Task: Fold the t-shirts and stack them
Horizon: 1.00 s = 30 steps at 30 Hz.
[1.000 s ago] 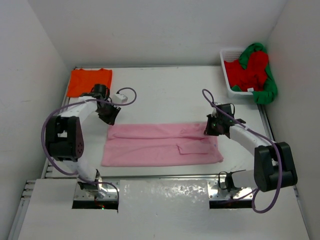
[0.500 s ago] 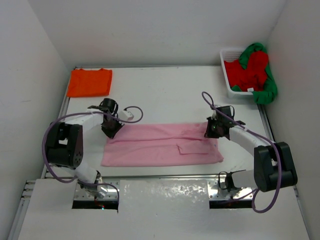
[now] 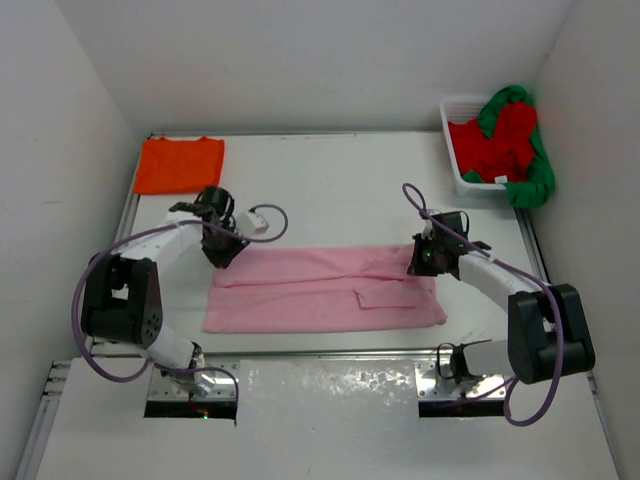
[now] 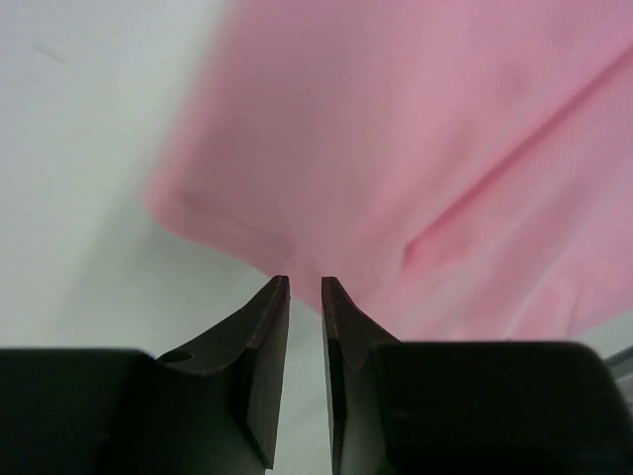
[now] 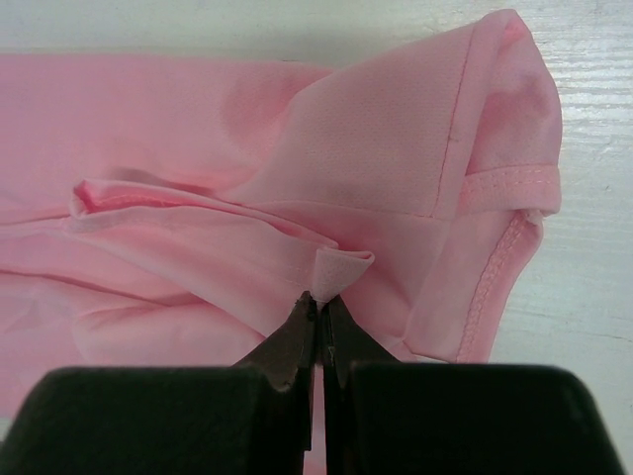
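The pink t-shirt (image 3: pixel 320 290) lies folded lengthwise as a long band across the middle of the table. My left gripper (image 3: pixel 222 255) is at its far left corner; in the left wrist view my left gripper (image 4: pixel 305 282) has its jaws a narrow gap apart, tips at the edge of the pink cloth (image 4: pixel 396 148), nothing between them. My right gripper (image 3: pixel 418 262) is at the far right corner, and in the right wrist view my right gripper (image 5: pixel 320 302) is shut on a small fold of the pink shirt (image 5: pixel 198 148). The orange t-shirt (image 3: pixel 180 163) lies folded at the back left.
A white mesh basket (image 3: pixel 452 135) stands at the back right, holding the red t-shirt (image 3: pixel 495 140) and the green t-shirt (image 3: pixel 535 180), which hangs over its right side. A white wall runs along each side of the table.
My left gripper has moved from beside the orange shirt straight toward the front to the pink shirt's far left corner. The right gripper has stayed on the far right corner.
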Each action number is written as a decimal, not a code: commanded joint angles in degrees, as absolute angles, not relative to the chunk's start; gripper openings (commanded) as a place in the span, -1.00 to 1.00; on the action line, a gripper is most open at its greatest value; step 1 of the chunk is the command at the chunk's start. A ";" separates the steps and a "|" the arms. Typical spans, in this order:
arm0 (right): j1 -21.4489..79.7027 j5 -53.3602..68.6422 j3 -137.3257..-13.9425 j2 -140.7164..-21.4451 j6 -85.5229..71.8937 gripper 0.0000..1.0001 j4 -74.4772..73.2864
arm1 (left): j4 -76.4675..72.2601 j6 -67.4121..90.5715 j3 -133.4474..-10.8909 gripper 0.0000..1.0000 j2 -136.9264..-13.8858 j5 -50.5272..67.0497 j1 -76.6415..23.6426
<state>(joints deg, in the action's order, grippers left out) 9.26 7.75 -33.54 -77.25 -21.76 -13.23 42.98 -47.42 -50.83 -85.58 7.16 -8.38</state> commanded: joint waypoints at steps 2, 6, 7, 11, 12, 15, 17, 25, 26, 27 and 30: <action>9.67 8.96 -34.36 -76.20 -20.30 -1.00 -11.95 | 40.34 -38.69 -67.73 -0.57 -88.22 13.78 -13.08; 9.58 9.75 -34.19 -77.34 -21.18 -1.00 -11.60 | 37.46 -30.61 -80.57 -0.31 -94.73 18.62 -24.32; 9.49 10.19 -34.10 -77.60 -21.88 -1.00 -10.91 | 36.05 -29.28 -81.12 -0.24 -96.23 21.68 -28.44; 9.40 11.51 -33.75 -79.10 -23.73 -1.00 -9.05 | 26.03 -22.07 -81.65 -0.22 -104.91 27.85 -35.93; 9.23 11.69 -33.84 -79.71 -23.99 -1.00 -8.79 | 22.80 -20.15 -81.74 -0.22 -106.16 29.34 -36.90; 8.35 13.35 -33.14 -79.98 -26.35 -1.00 -6.96 | 16.46 -16.10 -81.83 -0.20 -110.29 32.43 -40.94; 8.00 14.84 -32.52 -79.98 -27.24 -1.00 -6.16 | 12.94 -13.12 -82.00 -0.14 -112.67 33.66 -41.66; 7.38 16.35 -29.36 -79.54 -28.83 -1.00 -3.43 | 8.09 -9.31 -83.76 -0.06 -118.91 32.43 -43.68; 7.30 16.26 -29.18 -79.28 -28.92 -1.00 -3.25 | 7.82 -9.40 -83.67 -0.06 -119.61 32.08 -44.03; 7.12 16.26 -28.92 -79.28 -29.00 -1.00 -2.99 | 7.39 -8.97 -83.58 -0.07 -119.97 31.99 -44.29; 6.94 16.26 -28.92 -79.01 -28.83 -1.00 -2.90 | 7.56 -8.53 -83.76 -0.13 -120.67 32.08 -44.38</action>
